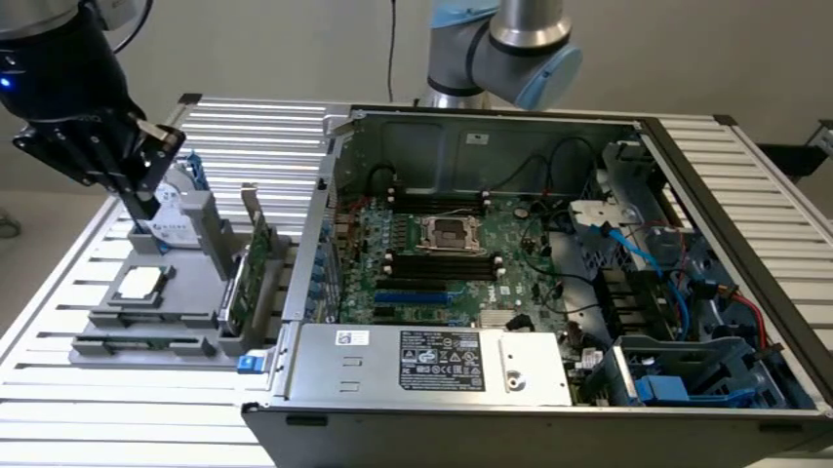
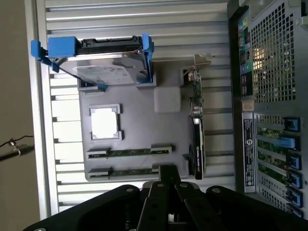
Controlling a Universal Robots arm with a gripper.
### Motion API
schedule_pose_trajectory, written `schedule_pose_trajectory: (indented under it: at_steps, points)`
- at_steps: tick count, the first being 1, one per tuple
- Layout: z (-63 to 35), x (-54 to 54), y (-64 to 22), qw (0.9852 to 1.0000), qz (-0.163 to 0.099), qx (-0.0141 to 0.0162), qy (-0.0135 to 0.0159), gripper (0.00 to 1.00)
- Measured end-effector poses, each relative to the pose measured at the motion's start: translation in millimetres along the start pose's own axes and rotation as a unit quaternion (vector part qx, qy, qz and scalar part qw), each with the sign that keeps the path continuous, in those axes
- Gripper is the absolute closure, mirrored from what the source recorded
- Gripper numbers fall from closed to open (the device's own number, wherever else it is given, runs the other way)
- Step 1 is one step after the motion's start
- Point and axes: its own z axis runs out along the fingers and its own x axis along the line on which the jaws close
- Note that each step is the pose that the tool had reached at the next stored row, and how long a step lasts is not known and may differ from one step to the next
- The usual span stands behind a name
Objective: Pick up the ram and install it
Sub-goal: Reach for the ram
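Two ram sticks, thin green strips, lie in slots at the front edge of a grey holder tray [image 1: 176, 292]. One ram stick [image 2: 129, 151] lies beside the other [image 2: 126, 171], and the front one [image 1: 143, 343] also shows in the exterior view. My black gripper [image 1: 140, 220] hangs over the tray's front part, well above the ram. Its fingers [image 2: 166, 180] are shut together with nothing between them.
The tray also carries a hard drive in a blue caddy [image 2: 103, 60], a CPU [image 2: 105, 122] and an upright green expansion card [image 1: 250, 268]. An open computer case [image 1: 547, 273] stands at the exterior view's right, its motherboard showing black and blue slots [image 1: 436, 278].
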Motion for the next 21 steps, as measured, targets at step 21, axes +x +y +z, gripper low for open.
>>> schedule_pose_trajectory:
  at_steps: [21]
  points:
    - [16.0,27.7,-26.3,1.0,0.0,0.0004,0.0054,0.89]
